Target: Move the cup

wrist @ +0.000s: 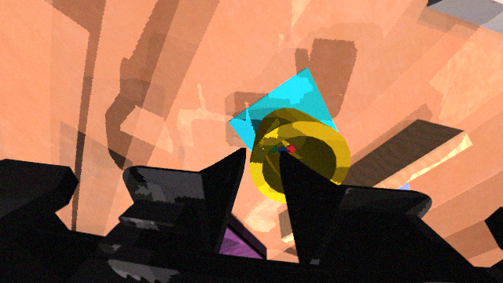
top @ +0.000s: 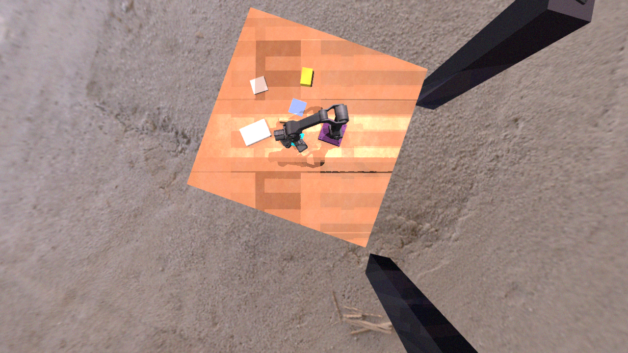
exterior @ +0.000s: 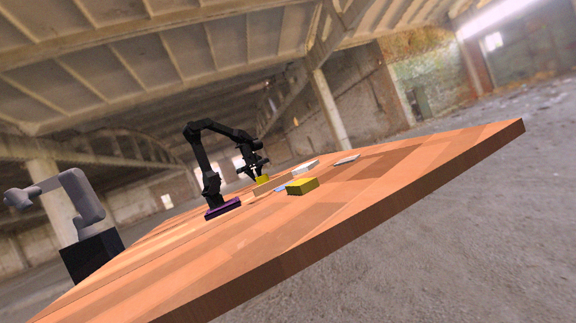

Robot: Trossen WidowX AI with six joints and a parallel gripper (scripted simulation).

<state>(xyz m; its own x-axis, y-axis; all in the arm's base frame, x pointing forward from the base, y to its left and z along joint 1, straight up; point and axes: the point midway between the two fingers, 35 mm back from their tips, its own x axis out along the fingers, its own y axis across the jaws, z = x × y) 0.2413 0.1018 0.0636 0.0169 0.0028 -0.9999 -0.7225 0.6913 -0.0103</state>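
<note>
The yellow cup (exterior: 262,179) (wrist: 343,159) stands upright on the cyan pad (top: 301,136) (wrist: 300,92). A red marble (wrist: 291,148), a blue marble (wrist: 281,149) and a green marble (wrist: 273,149) show inside it. My gripper (wrist: 262,153) is open, with its fingers on either side of the cup's near wall, one outside and one over the cup's mouth. Gaps show between the wall and both fingers in the wrist view. The blue pad (top: 297,107) (exterior: 283,187) lies beyond the wooden bar and is bare. In the top view, the arm hides the cup.
The wooden bar (top: 283,119) (exterior: 273,184) (wrist: 405,153) stands between the pads. A white box (top: 255,132) (exterior: 305,167), a pale flat tile (top: 259,85) (exterior: 347,160) and a yellow block (top: 306,76) (exterior: 302,186) lie farther off. The arm stands on a purple base (top: 326,137) (exterior: 223,210).
</note>
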